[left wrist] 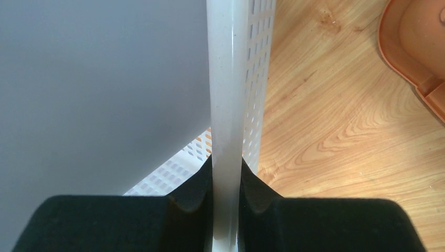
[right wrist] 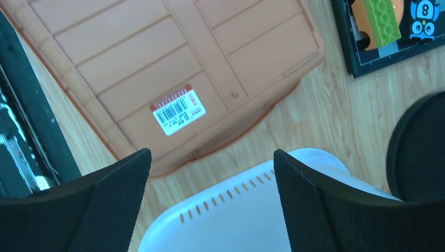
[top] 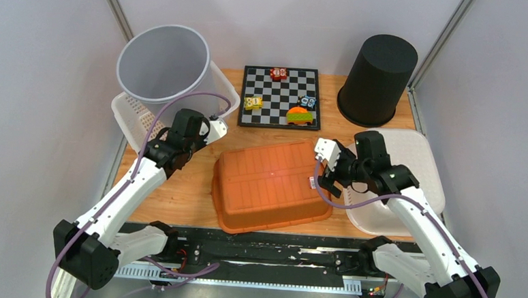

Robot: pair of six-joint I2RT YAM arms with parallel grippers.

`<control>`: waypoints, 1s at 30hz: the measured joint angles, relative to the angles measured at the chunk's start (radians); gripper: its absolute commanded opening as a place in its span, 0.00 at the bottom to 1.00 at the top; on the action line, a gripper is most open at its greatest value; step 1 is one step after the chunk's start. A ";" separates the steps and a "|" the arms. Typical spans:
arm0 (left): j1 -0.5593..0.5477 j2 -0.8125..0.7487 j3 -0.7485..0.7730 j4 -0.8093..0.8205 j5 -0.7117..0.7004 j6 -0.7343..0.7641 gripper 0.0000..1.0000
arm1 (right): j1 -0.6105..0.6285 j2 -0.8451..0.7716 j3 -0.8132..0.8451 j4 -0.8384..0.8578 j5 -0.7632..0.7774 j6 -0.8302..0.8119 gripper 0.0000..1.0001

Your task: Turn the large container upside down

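Observation:
A large orange tub (top: 270,183) lies upside down at the middle front, its ribbed base and barcode label up; it also shows in the right wrist view (right wrist: 157,68) and the left wrist view (left wrist: 414,47). My left gripper (top: 211,127) is shut on the rim of a white perforated basket (top: 130,115) at the back left; the rim (left wrist: 225,105) runs between the fingers of the gripper (left wrist: 226,184). A grey bin (top: 163,62) stands in that basket. My right gripper (top: 329,176) is open and empty, its jaws wide (right wrist: 212,173), over the corner of a white upturned basket (right wrist: 236,215).
The white upturned basket (top: 410,163) lies at the right. A black bin (top: 377,80) stands upside down at the back right. A chessboard (top: 281,99) with several toy blocks lies at the back middle. Grey walls close in both sides.

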 measured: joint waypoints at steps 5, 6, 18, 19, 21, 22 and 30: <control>-0.029 0.003 0.036 -0.053 -0.001 0.009 0.00 | 0.000 0.019 0.083 -0.148 0.087 -0.149 0.93; -0.036 0.004 0.045 -0.062 0.000 0.011 0.00 | 0.000 0.024 0.097 -0.172 0.102 -0.175 0.93; -0.134 0.058 0.202 -0.137 -0.013 0.024 0.00 | 0.000 0.168 0.081 -0.250 0.177 -0.314 0.93; -0.141 0.061 0.212 -0.145 -0.014 0.024 0.00 | 0.000 0.178 0.071 -0.242 0.175 -0.320 0.93; -0.152 0.065 0.233 -0.161 -0.016 0.024 0.00 | 0.000 0.202 0.056 -0.229 0.166 -0.334 0.93; -0.157 0.068 0.244 -0.170 -0.017 0.024 0.00 | 0.000 0.216 0.054 -0.224 0.160 -0.342 0.93; -0.174 0.081 0.319 -0.211 -0.027 0.024 0.00 | 0.034 0.320 0.064 -0.195 0.090 -0.378 0.93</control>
